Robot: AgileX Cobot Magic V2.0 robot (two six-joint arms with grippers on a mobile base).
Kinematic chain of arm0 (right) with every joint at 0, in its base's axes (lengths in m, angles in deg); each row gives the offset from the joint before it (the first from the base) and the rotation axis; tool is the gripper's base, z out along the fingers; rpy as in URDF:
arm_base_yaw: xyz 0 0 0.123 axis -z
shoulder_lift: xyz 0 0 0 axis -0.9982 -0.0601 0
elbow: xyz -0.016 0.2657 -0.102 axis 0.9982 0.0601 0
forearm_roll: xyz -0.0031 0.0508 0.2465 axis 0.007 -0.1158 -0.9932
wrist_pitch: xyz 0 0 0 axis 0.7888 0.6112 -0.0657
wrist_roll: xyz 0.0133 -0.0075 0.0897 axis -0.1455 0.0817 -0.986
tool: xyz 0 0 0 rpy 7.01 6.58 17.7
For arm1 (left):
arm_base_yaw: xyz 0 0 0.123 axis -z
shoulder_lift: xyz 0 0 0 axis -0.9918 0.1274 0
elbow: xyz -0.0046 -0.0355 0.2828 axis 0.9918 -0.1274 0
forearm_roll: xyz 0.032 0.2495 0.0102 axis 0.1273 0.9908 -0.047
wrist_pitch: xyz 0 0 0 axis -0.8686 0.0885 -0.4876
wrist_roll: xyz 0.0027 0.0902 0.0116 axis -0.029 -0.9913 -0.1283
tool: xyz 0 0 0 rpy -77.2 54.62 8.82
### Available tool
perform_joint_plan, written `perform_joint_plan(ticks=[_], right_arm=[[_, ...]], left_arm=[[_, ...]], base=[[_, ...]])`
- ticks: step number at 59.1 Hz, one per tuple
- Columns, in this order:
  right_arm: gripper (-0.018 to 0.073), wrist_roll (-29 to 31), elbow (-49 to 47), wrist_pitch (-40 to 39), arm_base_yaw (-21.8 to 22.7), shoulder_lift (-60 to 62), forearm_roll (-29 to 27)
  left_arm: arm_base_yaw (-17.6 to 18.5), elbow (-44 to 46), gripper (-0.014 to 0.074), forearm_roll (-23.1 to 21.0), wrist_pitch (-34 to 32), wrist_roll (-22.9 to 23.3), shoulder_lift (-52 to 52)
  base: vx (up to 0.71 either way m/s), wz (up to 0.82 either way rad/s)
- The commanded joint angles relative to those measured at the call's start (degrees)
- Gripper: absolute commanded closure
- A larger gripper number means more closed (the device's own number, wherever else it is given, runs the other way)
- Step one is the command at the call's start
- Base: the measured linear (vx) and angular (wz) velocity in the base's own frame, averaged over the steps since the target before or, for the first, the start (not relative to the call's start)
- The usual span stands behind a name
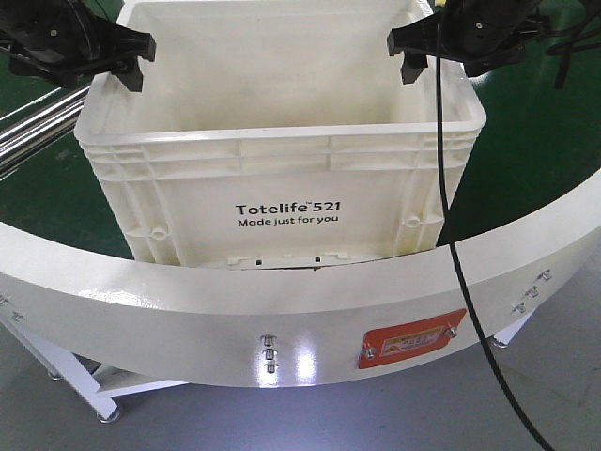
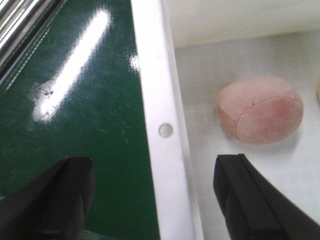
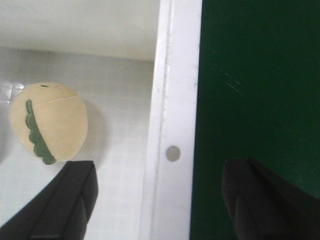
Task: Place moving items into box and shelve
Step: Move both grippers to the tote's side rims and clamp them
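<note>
Left gripper (image 1: 134, 62): jaws wide apart, nothing held, one finger outside and one inside the left rim of the box (image 1: 282, 174)
Pinkish-beige piece (image 2: 260, 112): lying on the box floor just inside that wall, apart from the inner finger
Yellow piece with green patch (image 3: 49, 123): on the box floor near the right wall
Right gripper (image 1: 406, 58): likewise spread wide and empty, straddling the right rim
Step in hand, as judged: both items are in, so the box is to be gripped by its side rims for shelving
Recommended handling: lower each pair of fingers squarely over its rim, close both together, lift level so the loose pieces do not roll; keep the inner fingers off the pieces
Black cable (image 1: 441, 188): hangs across the box's right front corner; possible snag
Surface: glossy green top (image 1: 38, 197), ringed by a white curved table edge (image 1: 188, 310) with an orange label (image 1: 411, 338) on its face
Room: grey floor (image 1: 300, 423) below
</note>
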Motion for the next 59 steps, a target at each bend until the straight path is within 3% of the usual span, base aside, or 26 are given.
perform_joint_plan(ticks=[1,42,59], right_arm=[[0.0003,0.6,-2.0,-2.8,0.1,3.0,0.6],[0.0007,0.6,-1.7,-2.0,0.1,1.7,0.7],[0.0143,0.6,-1.7,-1.8,0.1,1.7,0.7]], left_arm=[[0.2,1.3,0.0006,-1.6,-3.0,0.6,-1.6],[0.2,1.3,0.0006,-1.4,-3.1,0.0,-0.4],[0.2,1.3,0.0006,-1.3,-3.1,0.0,-0.4]], base=[[0.00,0.00],[0.00,0.00],[0.00,0.00]])
